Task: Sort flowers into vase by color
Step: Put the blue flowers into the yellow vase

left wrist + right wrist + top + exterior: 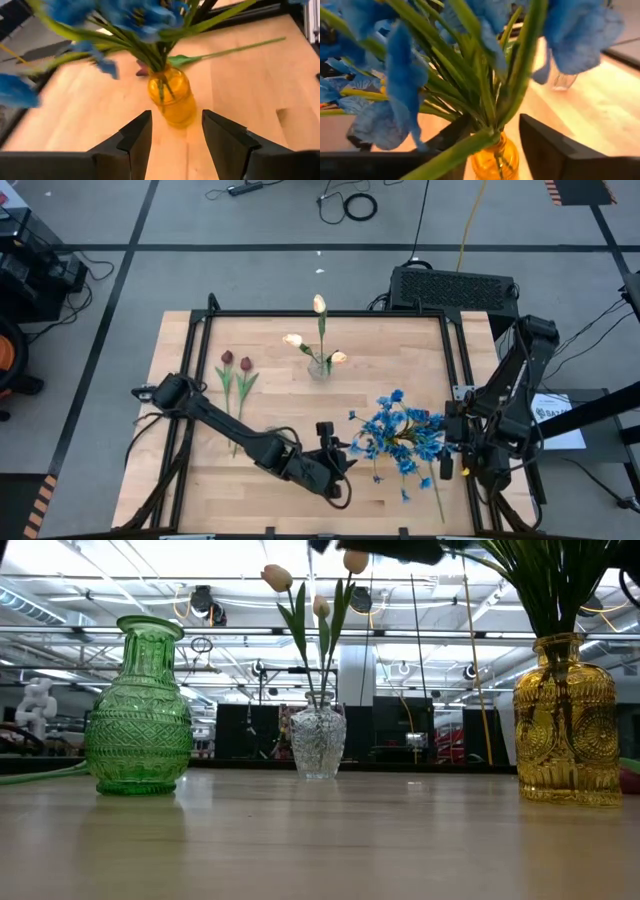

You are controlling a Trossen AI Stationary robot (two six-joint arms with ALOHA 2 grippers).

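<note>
Facing amber vase (172,97) of blue flowers (400,430), our left gripper (172,132) open, empty; our right gripper (487,137) above vase, open, stems between fingers.

From above, blue flowers (400,430) hide the amber vase from you; the right claw's (490,145) near finger sits behind stems.

Blue flowers (400,435) stand bunched near-right on the counter (280,410). Cream tulips (318,340) occupy a far-centre clear vase (320,367). Two red tulips (237,375) lie left.
</note>
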